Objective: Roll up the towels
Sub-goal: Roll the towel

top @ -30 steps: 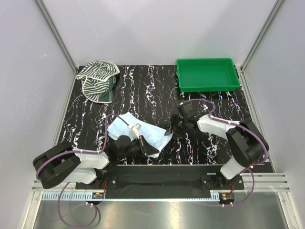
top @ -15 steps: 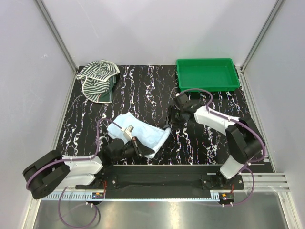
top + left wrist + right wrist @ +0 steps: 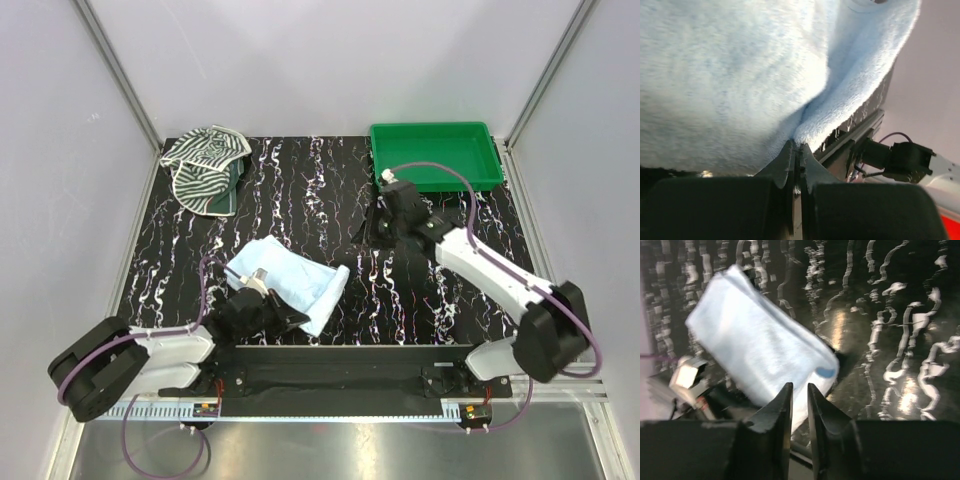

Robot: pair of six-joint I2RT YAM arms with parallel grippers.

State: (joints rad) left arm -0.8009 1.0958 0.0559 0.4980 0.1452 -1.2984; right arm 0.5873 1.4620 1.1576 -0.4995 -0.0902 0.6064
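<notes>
Black marbled surface [image 3: 300, 190] — one towel gripped, one lying apart.
Left fingers [image 3: 782, 167] pinch the pale blue towel [image 3: 290, 280] near the front edge; right fingers [image 3: 779, 412] hover empty, narrowly apart; zebra-striped towel [image 3: 205, 168] lies crumpled far left.

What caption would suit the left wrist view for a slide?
Left gripper shut on a fold of the soft pale blue cloth towel.

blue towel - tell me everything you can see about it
The blue towel is pale, plain and fluffy, like soft terry cloth. It lies loosely folded, its right end rolled up, on the black marbled table, near the front and left of centre. The left gripper is shut on a pinched fold at its near edge. The right gripper hangs apart from it, holding nothing.
</notes>
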